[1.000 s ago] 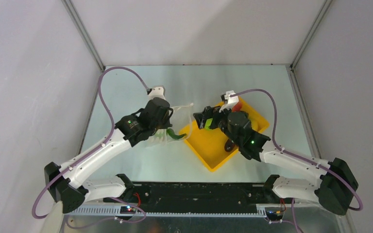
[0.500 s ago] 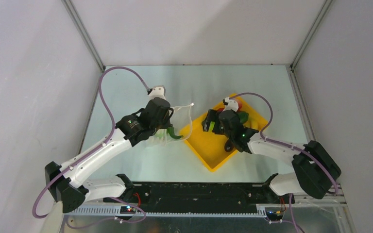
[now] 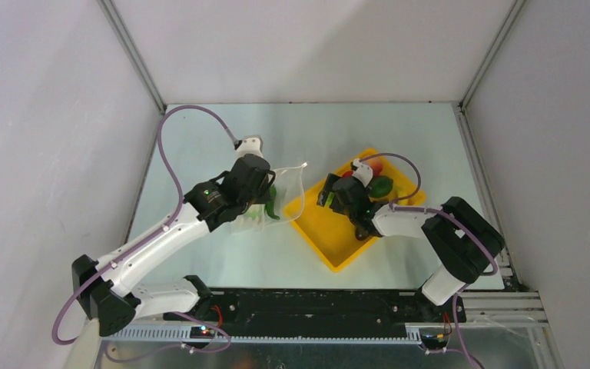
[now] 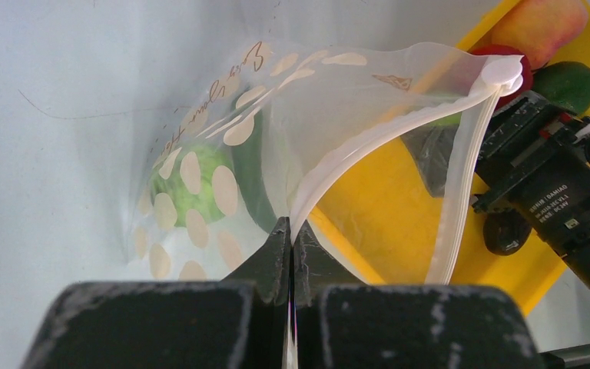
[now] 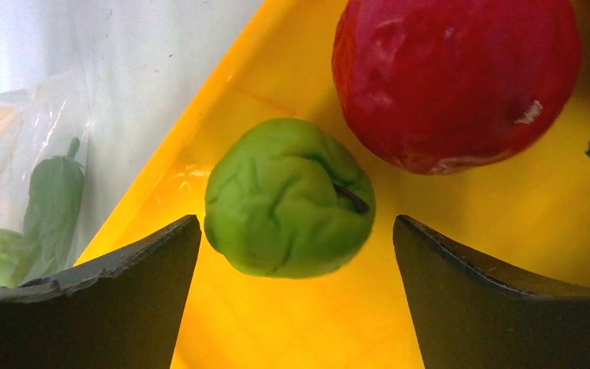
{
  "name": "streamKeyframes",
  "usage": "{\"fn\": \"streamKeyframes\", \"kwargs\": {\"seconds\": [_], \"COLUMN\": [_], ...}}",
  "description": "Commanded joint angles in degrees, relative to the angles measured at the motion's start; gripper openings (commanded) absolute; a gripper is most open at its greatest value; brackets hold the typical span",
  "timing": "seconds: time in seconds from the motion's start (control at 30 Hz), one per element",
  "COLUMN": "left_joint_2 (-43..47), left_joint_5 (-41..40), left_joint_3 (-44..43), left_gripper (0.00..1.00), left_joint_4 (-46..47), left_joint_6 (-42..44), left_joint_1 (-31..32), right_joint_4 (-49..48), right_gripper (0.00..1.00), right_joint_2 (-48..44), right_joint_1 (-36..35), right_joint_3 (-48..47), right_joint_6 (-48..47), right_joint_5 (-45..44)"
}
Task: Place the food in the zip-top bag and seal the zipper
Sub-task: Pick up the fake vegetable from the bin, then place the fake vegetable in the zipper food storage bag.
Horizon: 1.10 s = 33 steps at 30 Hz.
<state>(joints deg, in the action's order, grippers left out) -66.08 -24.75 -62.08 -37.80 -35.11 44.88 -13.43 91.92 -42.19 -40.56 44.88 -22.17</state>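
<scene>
The zip-top bag (image 4: 223,154) is clear with white dots, and I see it by the left arm from above (image 3: 288,181). It holds a green round fruit (image 4: 188,181) and a long green pepper. My left gripper (image 4: 290,234) is shut on the zipper (image 4: 399,123), the bag's white strip, and holds the mouth open toward the tray. My right gripper (image 5: 296,231) is open low in the yellow tray (image 5: 292,323). A green round fruit (image 5: 288,196) lies between its fingers, untouched. A red tomato (image 5: 453,77) lies just beyond it.
The yellow tray (image 3: 330,250) sits right of the bag, its left corner near the bag's mouth. A peach (image 4: 541,27) and a dark green fruit (image 4: 576,84) lie at its far end. The right arm (image 3: 445,238) is folded over the tray's right side.
The right arm has folded back and its wrist has dropped lower into the tray, gripper staying at the tray's left part. The left gripper and bag have barely moved.
</scene>
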Motion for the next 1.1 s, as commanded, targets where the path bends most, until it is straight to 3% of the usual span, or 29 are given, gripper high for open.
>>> {"fn": "streamKeyframes", "kwargs": {"seconds": [0.0,0.17,0.23,0.37,0.43,0.63,0.8,0.87,1.07], "left_joint_2": [0.36,0.66,0.67,0.69,0.65,0.29,-0.12,-0.13,-0.08], "left_joint_5": [0.34,1.00,1.21,1.21,1.20,1.60,2.21,2.42,2.77], "left_joint_3": [-1.02,-0.69,-0.67,-0.85,-0.83,-0.80,-0.85,-0.80,-0.68], "left_gripper": [0.00,0.00,0.00,0.00,0.00,0.00,0.00,0.00,0.00], "left_joint_4": [1.67,1.97,2.10,2.18,2.27,2.70,3.15,3.35,3.74], "left_joint_6": [-0.75,-0.82,-0.73,-0.66,-0.63,-0.42,-0.31,-0.23,-0.14], "left_joint_1": [0.19,0.20,0.17,0.14,0.14,0.19,0.14,0.20,0.18], "right_joint_4": [-4.38,-4.98,-4.94,-3.17,-0.34,7.49,7.57,5.93,-2.72], "right_gripper": [0.99,0.93,0.84,0.53,0.46,0.42,0.41,0.40,0.42], "right_joint_2": [2.05,3.40,3.26,1.16,-0.75,-11.16,-22.82,-26.58,-30.73], "right_joint_1": [-0.39,-0.94,-0.88,-1.30,-1.78,-5.95,-10.61,-12.12,-14.80], "right_joint_3": [-3.53,-4.62,-4.70,-4.70,-4.71,-4.71,-4.71,-4.71,-4.71], "right_joint_6": [0.84,-0.80,-1.16,-1.97,-2.26,-6.45,-16.65,-20.56,-28.92], "right_joint_5": [-3.80,-4.66,-4.33,-5.32,-7.22,-14.42,-16.94,-14.39,5.74]}}
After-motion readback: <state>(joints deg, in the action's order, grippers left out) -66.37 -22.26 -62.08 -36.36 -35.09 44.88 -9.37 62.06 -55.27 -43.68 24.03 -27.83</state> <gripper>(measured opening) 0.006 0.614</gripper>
